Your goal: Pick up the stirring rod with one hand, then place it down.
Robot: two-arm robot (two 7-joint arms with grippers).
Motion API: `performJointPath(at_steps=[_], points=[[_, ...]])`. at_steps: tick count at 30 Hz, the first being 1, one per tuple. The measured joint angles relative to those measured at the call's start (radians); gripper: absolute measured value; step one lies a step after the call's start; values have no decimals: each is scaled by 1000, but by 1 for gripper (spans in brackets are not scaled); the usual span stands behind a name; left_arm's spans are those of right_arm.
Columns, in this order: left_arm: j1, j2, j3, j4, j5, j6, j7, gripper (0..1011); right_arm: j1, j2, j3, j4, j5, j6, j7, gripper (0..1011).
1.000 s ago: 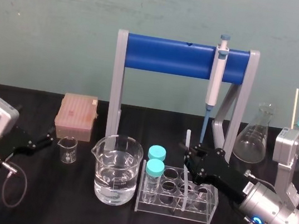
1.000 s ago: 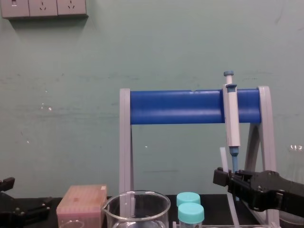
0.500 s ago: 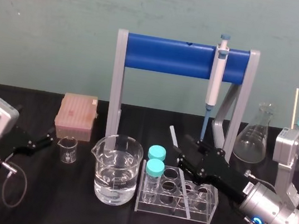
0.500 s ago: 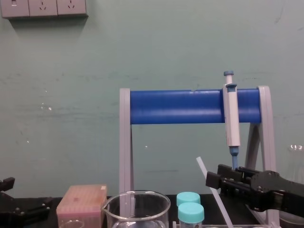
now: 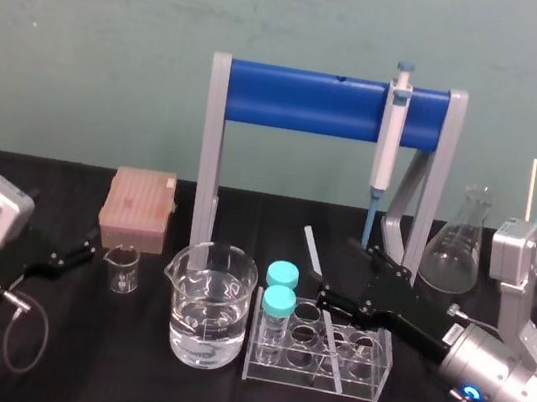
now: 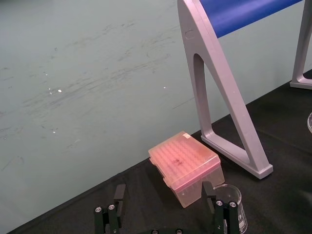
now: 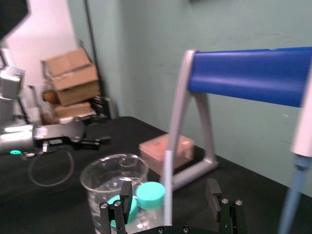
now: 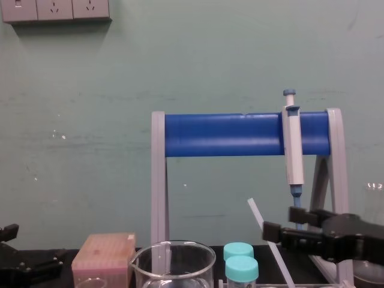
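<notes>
- Your one stirring rod [image 5: 313,251] is leaning in the rack [image 5: 322,384], between the right gripper's [image 7: 168,191] spread jaws.
- Two teal-capped vials [image 5: 277,304] are standing there.
- Left gripper [image 6: 164,207] is resting open-jawed.

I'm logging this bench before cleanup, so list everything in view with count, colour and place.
stand: one, blue bar on grey legs, back centre
pipette: one, grey and blue, hanging on the stand
rack: one, clear, front centre
stirring rod: one, translucent white, leaning in the rack, ungripped
capped tubes: two, teal caps, rack's left end
large beaker: one, clear with clear liquid, left of rack
tip box: one, pink, left
small beaker: one, clear, in front of tip box
flask: one, clear, right of stand
table: one, black
left gripper: one, black, open, parked left
right gripper: one, black, open, fingers either side of the stirring rod
</notes>
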Motion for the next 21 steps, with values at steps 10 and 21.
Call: performJointPath(at_steps=[10,21], points=[[0,0,0,0,0,0,0,1000,-141,77,104,-176,-117,125,-360,1003],[0,0,0,0,0,0,0,1000,-199,70,149,-175,-210,233,-566,1003]])
